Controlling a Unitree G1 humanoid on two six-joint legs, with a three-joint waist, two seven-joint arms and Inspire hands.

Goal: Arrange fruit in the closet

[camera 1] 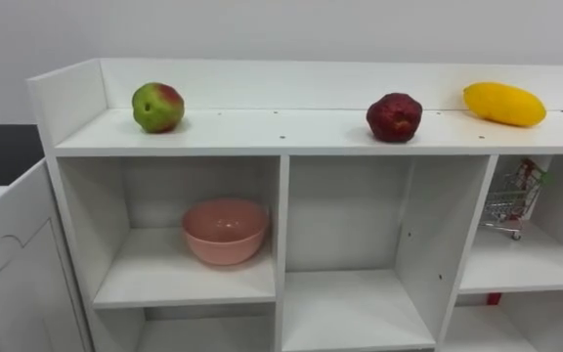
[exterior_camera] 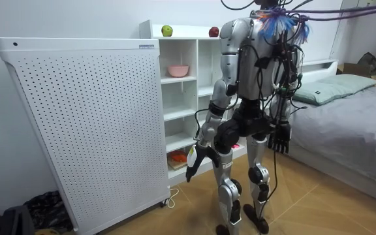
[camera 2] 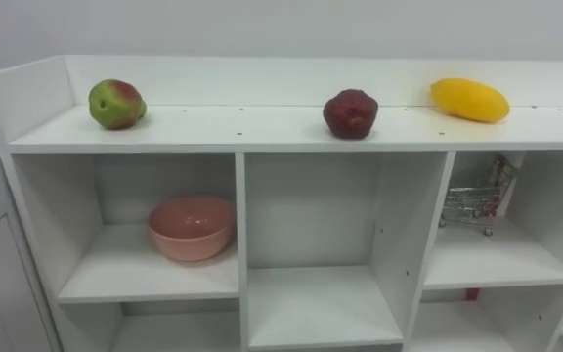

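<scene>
1. Fruit, 3 pieces, sits in a row on the top board of the white open-fronted closet [camera 1: 291,137], all of it well apart
2. The green-and-red apple [camera 1: 157,107] stands nearest the closet's left end, close to the raised side wall
3. The dark red round fruit [camera 1: 394,117] stands right of the middle, above the middle compartment
4. The long yellow mango [camera 1: 503,104] lies on its side further right, close to the back ledge
5. Under the top board, the left compartment holds a pink round bowl [camera 1: 226,231], upright on its shelf
6. The right compartment holds a small wire shopping-cart toy [camera 1: 514,200] with something red and green in it that is too small to make out
7. In the room view the robot stands upright on the wooden floor just in front of the closet, facing it, with a tall white perforated cabinet [exterior_camera: 90,124] on the room view's left and a grey bed [exterior_camera: 351,117] on the room view's right
8. The left hand [exterior_camera: 194,162] hangs low beside the thigh, fingers loose and pointing down, grasping nothing
9. The right hand [exterior_camera: 281,139] hangs at the other hip, fingers slack and spread downward, likewise grasping nothing
10. A lower compartment in the room view has something orange and yellow in it, too small to tell
</scene>
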